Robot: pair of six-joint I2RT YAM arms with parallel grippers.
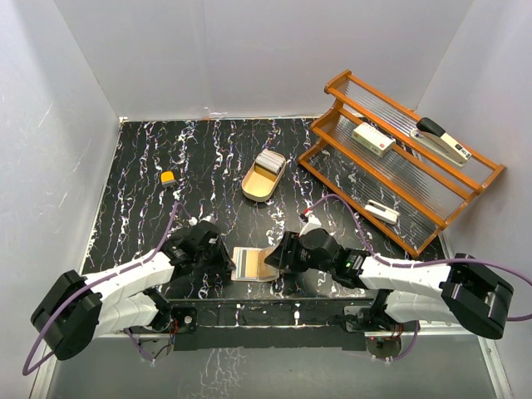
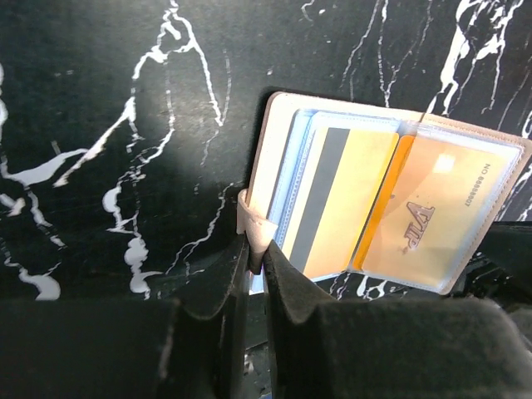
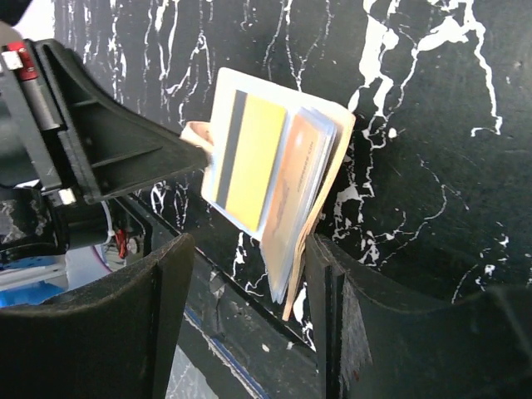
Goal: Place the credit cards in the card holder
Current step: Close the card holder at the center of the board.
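I see one card holder [image 1: 253, 263], open, at the lower centre of the top view. My left end effector [image 2: 256, 249] is clenched on its tab. The right end effector [image 3: 249, 241] is spread around its edge. Two yellow cards [image 2: 341, 199] show inside.

Gold tray [image 1: 263, 177] stands beyond card holder [image 1: 253, 263] (bare table [image 1: 208, 166] between).

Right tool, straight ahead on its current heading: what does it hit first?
Likely the card holder, whose raised leaves stand between the right tool's open fingers. Behind it lies the black marbled table. Depth is hard to judge.
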